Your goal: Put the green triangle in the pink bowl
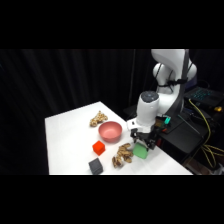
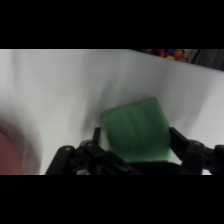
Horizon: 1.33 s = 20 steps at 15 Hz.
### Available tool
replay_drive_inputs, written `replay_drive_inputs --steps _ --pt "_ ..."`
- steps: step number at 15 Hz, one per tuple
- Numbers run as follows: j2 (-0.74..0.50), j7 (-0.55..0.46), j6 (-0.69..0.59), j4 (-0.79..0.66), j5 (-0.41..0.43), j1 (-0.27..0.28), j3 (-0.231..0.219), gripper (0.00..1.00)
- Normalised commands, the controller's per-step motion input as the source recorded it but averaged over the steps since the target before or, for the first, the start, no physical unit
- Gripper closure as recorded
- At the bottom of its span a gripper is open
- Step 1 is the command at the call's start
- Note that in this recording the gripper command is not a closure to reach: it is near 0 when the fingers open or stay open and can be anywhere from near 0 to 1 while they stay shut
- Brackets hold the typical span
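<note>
Between the jaws of your gripper (image 2: 135, 145) sits the green triangle (image 2: 136, 131): in the wrist view one dark finger (image 2: 97, 140) stands at its left flank and the other at its right, both close against the block, so the jaws look closed on it at about the block's own width. You cannot tell from either view whether the block is lifted or resting on the tabletop (image 2: 60, 90).

From the side, your gripper (image 1: 142, 145) comes down near the right edge of the tabletop (image 1: 65, 135), with the green triangle (image 1: 140, 152) at its tips. The pink bowl (image 1: 110, 131) lies just beyond it toward the middle of the tabletop, apart from the block. A blurred reddish patch at the left edge of the wrist view may be that bowl.

Count what you have: one green triangle, one pink bowl, one red cube (image 1: 98, 147) just in front of the bowl, one dark grey cube (image 1: 95, 166) near the front edge, and two knobbly tan lumps, one (image 1: 98, 119) behind the bowl and one (image 1: 121, 154) just beside the green block.
</note>
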Motion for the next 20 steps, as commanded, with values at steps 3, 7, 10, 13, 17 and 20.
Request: replay_drive_inputs --steps 3,7,10,13,17,20 --pt "0.03 -0.14 0.21 -0.07 0.068 0.006 0.000 1.00" --pt "-0.04 -0.07 0.13 -0.09 0.069 0.051 -0.025 1.00" --pt "-0.22 -0.02 -0.10 -0.08 0.157 0.052 0.050 1.00" --pt "-0.48 0.05 -0.34 -0.07 0.150 0.076 0.056 1.00" --pt "-0.57 0.13 -0.48 -0.02 0.011 0.057 -0.008 1.00" --pt "-0.40 0.12 -0.36 0.04 -0.106 -0.084 -0.036 1.00"
